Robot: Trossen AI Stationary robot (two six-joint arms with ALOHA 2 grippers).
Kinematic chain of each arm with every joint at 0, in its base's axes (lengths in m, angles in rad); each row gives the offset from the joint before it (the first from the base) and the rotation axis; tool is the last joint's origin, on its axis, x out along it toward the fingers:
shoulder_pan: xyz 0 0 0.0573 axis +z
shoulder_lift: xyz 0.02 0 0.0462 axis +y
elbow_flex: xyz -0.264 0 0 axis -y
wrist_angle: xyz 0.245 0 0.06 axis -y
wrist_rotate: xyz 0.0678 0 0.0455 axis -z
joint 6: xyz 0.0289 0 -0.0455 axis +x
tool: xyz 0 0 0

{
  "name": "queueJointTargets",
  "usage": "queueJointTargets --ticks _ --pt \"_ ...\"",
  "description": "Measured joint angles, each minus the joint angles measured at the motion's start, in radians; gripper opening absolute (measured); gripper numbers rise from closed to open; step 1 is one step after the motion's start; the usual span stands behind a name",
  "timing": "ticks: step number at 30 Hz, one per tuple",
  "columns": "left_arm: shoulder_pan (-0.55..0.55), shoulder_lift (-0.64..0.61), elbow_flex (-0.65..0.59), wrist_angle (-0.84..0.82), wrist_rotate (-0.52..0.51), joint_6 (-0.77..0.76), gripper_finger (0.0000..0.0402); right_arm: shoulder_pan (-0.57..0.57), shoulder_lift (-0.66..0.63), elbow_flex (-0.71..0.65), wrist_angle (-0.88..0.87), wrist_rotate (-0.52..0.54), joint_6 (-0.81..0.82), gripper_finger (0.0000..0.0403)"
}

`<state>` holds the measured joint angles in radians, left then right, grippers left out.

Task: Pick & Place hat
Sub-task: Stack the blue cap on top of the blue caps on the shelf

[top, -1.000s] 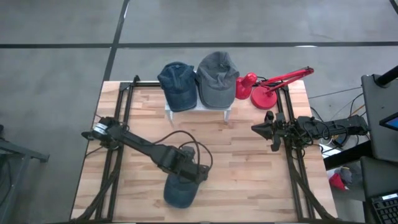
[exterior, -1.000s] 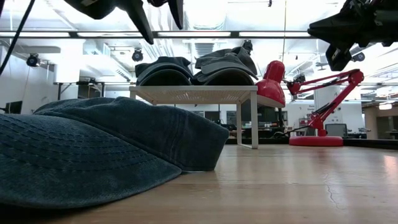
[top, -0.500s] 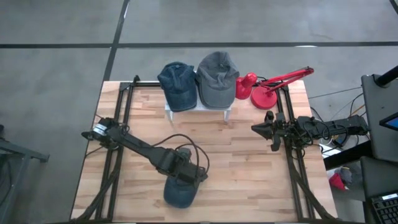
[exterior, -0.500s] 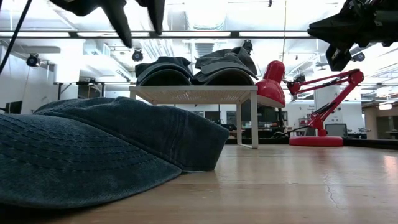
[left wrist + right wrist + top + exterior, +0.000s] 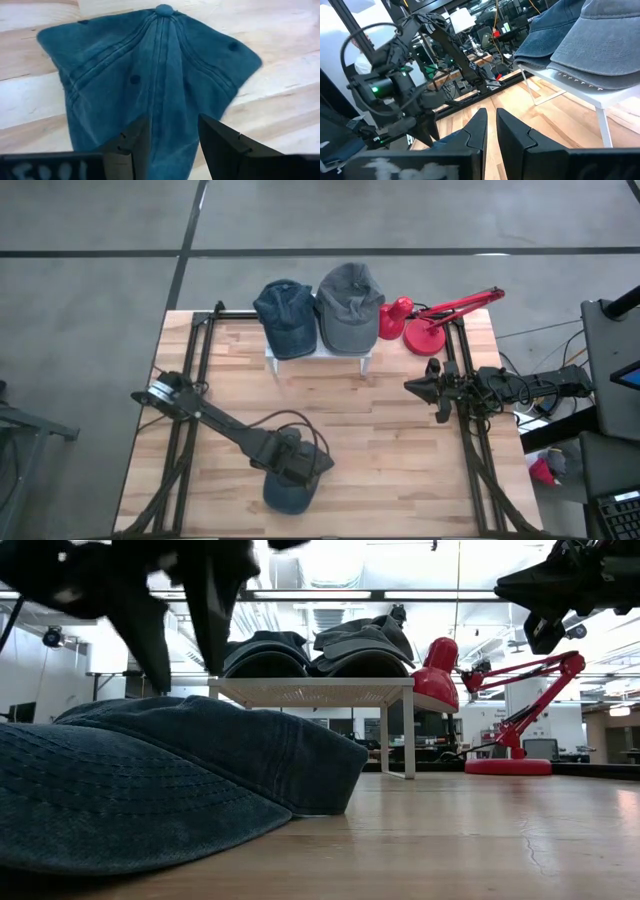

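Observation:
A blue denim hat [image 5: 288, 498] lies flat on the table near its near edge, crown up, also seen in the left wrist view [image 5: 155, 75] and the low view [image 5: 150, 780]. My left gripper [image 5: 294, 469] hangs right over it, pointing down and open. Its fingers stand on either side of the crown's middle seam [image 5: 172, 145], with the tips just at the cloth [image 5: 188, 680]. My right gripper [image 5: 412, 387] waits shut above the table's right side [image 5: 491, 125]. My left gripper comes at the hat's crown [image 5: 165, 115] from above, pointing down, with one finger on each side of the middle seam. Whether the fingertips [image 5: 160, 688] touch the cloth, I cannot tell. The hat lies flat on the table.
A white rack [image 5: 318, 358] at the far edge carries a second blue cap [image 5: 284, 305] and a grey cap [image 5: 349, 305]. A red desk lamp [image 5: 430, 330] stands at the far right corner. Bare wood lies between the rack and the hat.
My left gripper has come down onto the hat and shifted a little toward the table's near edge and left. In the low view its fingers dropped from the top of the picture to the crown. The hat has stayed where it was.

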<state>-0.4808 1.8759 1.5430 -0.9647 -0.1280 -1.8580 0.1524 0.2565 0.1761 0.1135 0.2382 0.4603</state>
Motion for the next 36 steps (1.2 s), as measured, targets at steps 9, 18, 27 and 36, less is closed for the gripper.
queueJointTargets --ticks 9,18,27,36 --pt "0.001 0.0 -0.15 0.162 0.013 -0.012 0.0157 0.0 0.0 0.0 0.0 0.0 0.0 0.0038" --pt "0.001 -0.001 -0.3 0.336 0.014 -0.066 0.0156 0.0 0.0 0.0 0.0 0.0 0.0 0.0038" --pt "0.0 -0.005 -0.341 0.371 -0.014 -0.089 0.008 0.0 0.0 0.0 0.0 0.0 0.0 0.0038" --pt "0.002 -0.001 -0.335 0.366 -0.146 -0.067 0.0019 0.0 0.0 0.0 0.0 0.0 0.0 0.0038"
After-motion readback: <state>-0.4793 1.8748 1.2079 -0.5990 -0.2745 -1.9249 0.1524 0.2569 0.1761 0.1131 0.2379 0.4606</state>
